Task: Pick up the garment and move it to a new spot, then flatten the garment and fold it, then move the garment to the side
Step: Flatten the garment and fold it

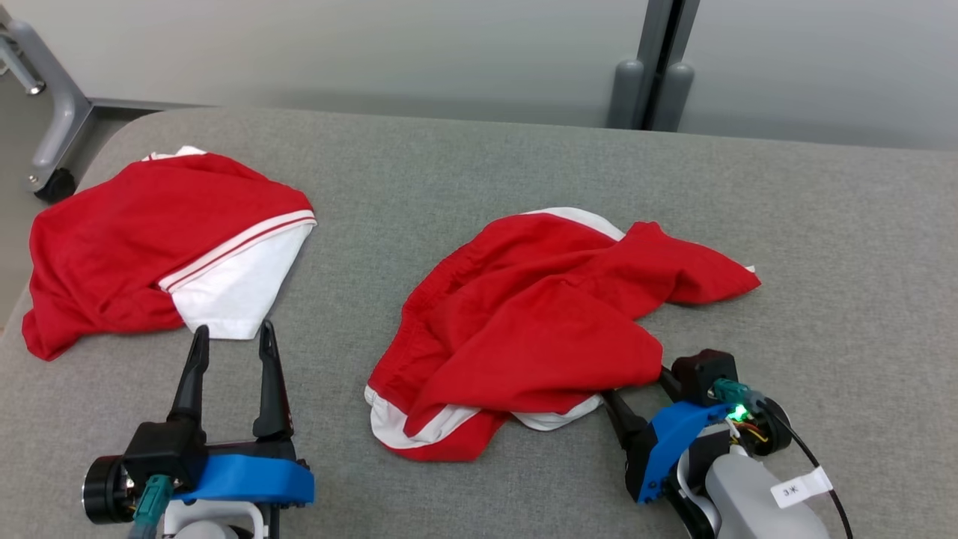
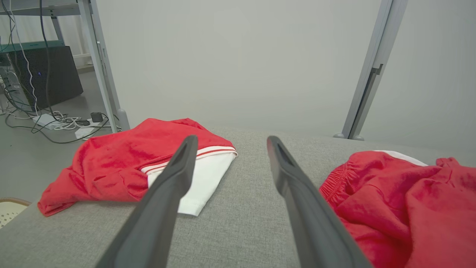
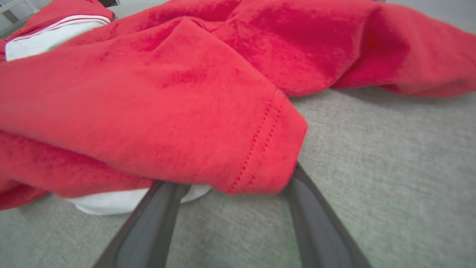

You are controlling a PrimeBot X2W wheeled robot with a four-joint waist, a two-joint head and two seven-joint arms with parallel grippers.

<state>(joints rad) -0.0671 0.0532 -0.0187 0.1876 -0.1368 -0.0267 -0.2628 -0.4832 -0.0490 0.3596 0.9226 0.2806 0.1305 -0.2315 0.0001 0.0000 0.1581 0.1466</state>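
garment (image 1: pixel 539 314), red with white trim, is seen lying crumpled in a heap near the middle of the grey cloth-covered tabletop (image 1: pixel 479 157). the right gripper (image 1: pixel 645 395) is set low at the heap's near right edge. its two fingers (image 3: pixel 156 219) are spread wide, and their tips are hidden beneath a stitched red hem that is draped over them. whether the cloth is touched by those tips cannot be told. the left gripper (image 1: pixel 233 331) is placed to the left of the heap and apart from it, its fingers likewise spread wide with nothing between them. just beyond its tips a second garment (image 1: pixel 135 247), also red and white, is laid folded by the tabletop's left edge, well apart from the first.
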